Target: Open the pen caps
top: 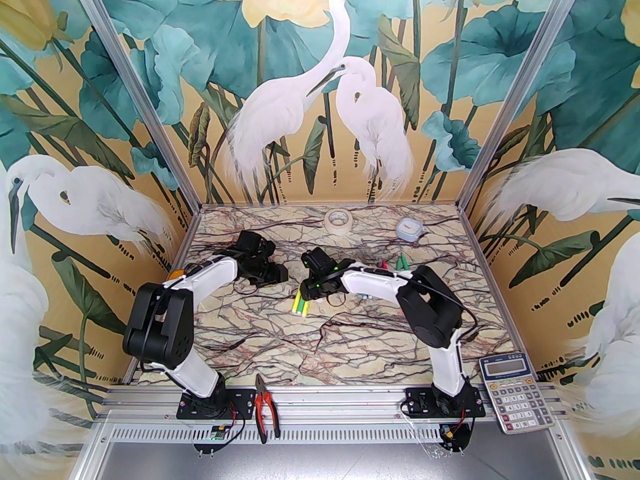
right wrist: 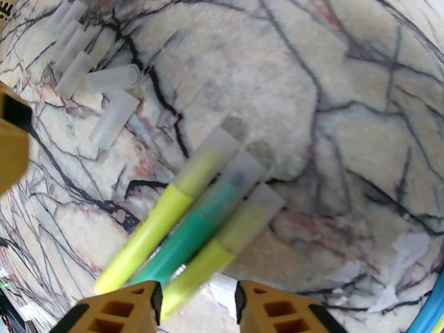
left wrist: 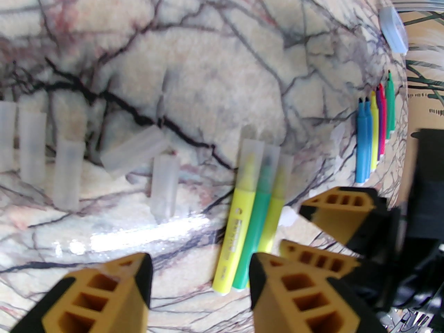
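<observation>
Both pincers hang low over the middle of the desk (top: 350,338), their tips close to each other but apart. The left pincer (left wrist: 201,269) is released, its jaws wide with bare marble and the tails of two markers between them. The right pincer (right wrist: 197,291) is released too, jaws apart and grasping nothing. The tail of a yellow marker reaches just under its gap, but blur hides whether it touches a finger.

Three capped markers (left wrist: 255,220), yellow, green and yellow, lie side by side and touching, ahead of both pincers. Their caps (left wrist: 258,158) are on, at the ends farthest from the fingers. Their tails lie just beside the left pincer's right-hand finger.

Ahead and to the left of the left pincer, several loose caps (left wrist: 69,172) lie in a rough row, one tilted across the others. A stretch of bare desk separates them from the capped markers.

Ahead and to the right of the left pincer, past the right pincer's fingers (left wrist: 338,201), lies a tight bunch of uncapped markers (left wrist: 367,141): blue, yellow, purple, pink and green.

Behind both pincers the near half of the desk is open marble up to the front rail, where pliers (top: 264,408) and a calculator (top: 517,390) rest. Well beyond the pincers, near the back edge, sit a tape roll (top: 339,218) and a small tub (top: 408,229).
</observation>
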Robot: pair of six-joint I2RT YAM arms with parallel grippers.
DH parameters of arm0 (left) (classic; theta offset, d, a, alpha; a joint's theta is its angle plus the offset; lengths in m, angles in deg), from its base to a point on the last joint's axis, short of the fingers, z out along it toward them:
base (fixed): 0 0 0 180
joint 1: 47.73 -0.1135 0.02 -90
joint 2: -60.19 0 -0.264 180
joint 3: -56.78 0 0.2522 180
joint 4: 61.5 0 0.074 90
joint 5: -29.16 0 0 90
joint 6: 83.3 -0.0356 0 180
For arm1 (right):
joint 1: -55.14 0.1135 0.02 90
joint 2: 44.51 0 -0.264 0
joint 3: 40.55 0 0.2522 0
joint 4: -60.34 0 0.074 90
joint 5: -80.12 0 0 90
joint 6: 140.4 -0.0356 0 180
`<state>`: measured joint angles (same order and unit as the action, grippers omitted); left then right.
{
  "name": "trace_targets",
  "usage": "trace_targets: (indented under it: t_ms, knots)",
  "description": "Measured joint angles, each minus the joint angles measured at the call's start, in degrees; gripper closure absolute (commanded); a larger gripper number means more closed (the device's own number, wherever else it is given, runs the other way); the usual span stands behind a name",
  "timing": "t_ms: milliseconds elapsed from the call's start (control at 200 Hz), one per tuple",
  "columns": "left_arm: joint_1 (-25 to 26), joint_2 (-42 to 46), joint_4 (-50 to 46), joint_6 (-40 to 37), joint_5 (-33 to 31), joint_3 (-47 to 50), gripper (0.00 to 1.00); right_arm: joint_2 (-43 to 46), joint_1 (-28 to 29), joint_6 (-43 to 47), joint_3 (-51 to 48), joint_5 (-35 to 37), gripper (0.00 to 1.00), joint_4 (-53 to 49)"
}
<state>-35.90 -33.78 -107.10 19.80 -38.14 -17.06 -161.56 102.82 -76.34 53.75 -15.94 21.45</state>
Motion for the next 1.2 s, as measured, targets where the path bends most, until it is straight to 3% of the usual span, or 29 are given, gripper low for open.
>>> trace_targets:
  t_ms: [840,1201]
  knots:
    - [-1.88,0.98,0.9,0.0,-0.04,1.64,0.45,-4.68,0.63,1.49,6.38,4.7,0.6,-8.79]
    - [-1.88,1.03,0.87,0.0,-0.04,1.64,0.45,-5.53,0.63,5.22,7.74,7.63,0.66,-11.3]
